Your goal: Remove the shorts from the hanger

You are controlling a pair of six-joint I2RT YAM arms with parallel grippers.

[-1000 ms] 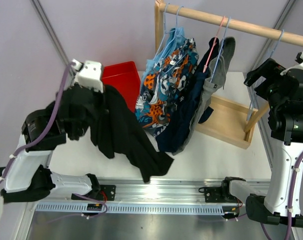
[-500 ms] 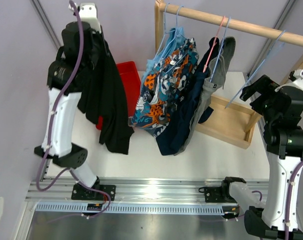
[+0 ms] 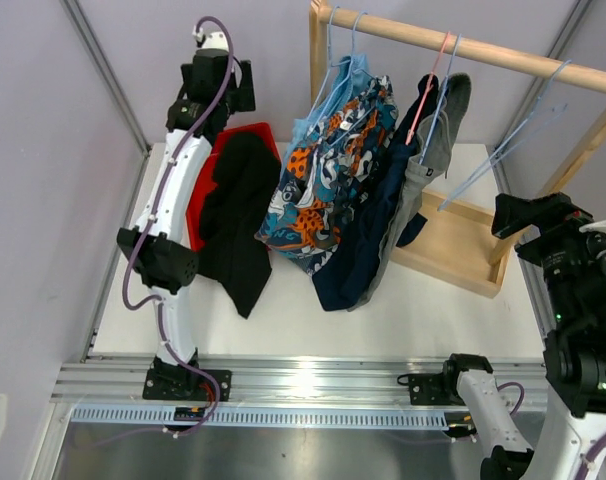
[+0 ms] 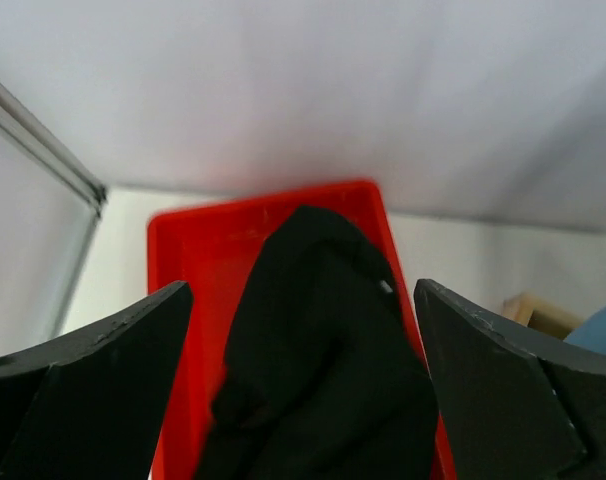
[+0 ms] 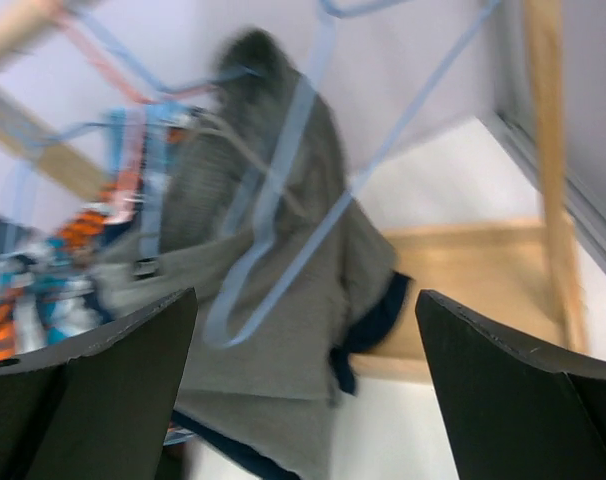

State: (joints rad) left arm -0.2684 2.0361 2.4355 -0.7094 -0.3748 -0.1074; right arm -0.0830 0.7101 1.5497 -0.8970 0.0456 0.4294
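My left gripper (image 4: pixel 303 290) and right gripper (image 5: pixel 303 300) both gape wide, and with the black shorts (image 3: pixel 238 215) draped over the red bin (image 4: pixel 183 260) at upper left, I should pinch the grey shorts, right of upper centre, high up near the hanger and tug downward.

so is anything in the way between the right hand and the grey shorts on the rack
yes, an empty light blue hanger hangs tilted right in front of the grey shorts, between them and the open right hand. nothing else visible is in that gap
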